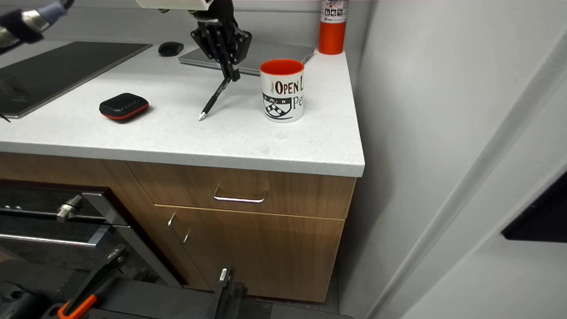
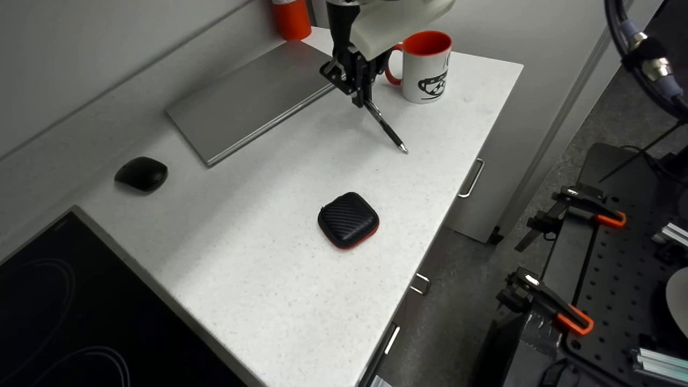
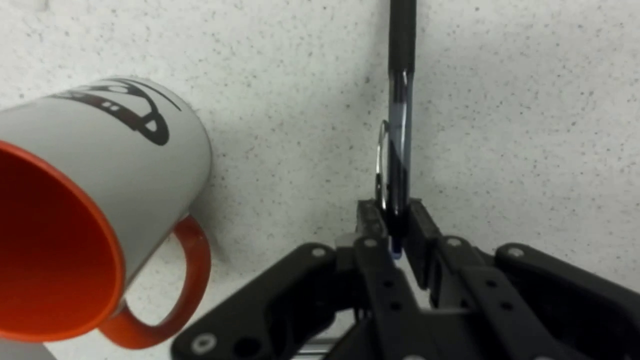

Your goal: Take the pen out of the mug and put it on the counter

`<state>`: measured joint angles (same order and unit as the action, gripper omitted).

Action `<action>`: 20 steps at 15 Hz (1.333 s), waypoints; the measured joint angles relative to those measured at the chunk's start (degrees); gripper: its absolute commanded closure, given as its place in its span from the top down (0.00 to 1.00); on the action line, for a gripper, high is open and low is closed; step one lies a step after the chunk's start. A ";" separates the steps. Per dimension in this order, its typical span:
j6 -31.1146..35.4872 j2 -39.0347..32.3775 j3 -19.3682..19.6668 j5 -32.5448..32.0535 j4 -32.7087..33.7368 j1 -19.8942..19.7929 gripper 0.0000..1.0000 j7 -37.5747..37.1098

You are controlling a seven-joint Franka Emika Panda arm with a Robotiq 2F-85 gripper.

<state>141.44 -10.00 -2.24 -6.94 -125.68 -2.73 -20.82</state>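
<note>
Placing is the step in hand, by my reading: your pen (image 1: pixel 215 99) is outside the mug (image 1: pixel 283 97), so the taking-out looks done and the setting-down is left. End effector (image 3: pixel 395 220): pinching the pen near its clip end, one pad on each side of the barrel in the wrist view. The pen slants downward, silver tip lowest, at or just above the table (image 1: pixel 177 133) — contact cannot be told from these views. Mug upright beside the end effector, its handle (image 3: pixel 199 265) turned that way.

Next move, as judged: bring the held end down toward the table, tipping the pen flatter if your pose allows, then part the pads when it lies nearly level. Releasing at this slant would likely drop the tail and start a bounce or roll; the clip (image 3: pixel 382 160) may check rolling. Mind the handle when you back away.

Pen, appearance: thin, straight, dark. Black grip section toward the tip, then a glossy, smoky barrel with a slim shiny clip along one side. You have the tip in both exterior views — the wrist view cuts it off at the top edge.
</note>
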 measured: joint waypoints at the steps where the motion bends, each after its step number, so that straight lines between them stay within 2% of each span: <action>1: -1.16 -1.41 0.28 0.00 1.65 0.22 0.04 0.28; 7: -4.06 -7.33 1.73 -0.01 8.74 1.18 0.04 1.28; 12: -2.04 -9.05 2.65 -0.25 9.46 1.36 0.05 2.83; 13: -0.86 -9.12 2.88 -0.31 9.35 1.46 0.42 2.98; 14: 0.41 -9.12 3.13 -0.41 9.18 1.59 0.43 3.00; 20: 4.35 -9.12 4.21 -0.50 8.42 2.50 0.88 3.62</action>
<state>145.80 -19.11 1.97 -7.44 -117.25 -0.23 -17.20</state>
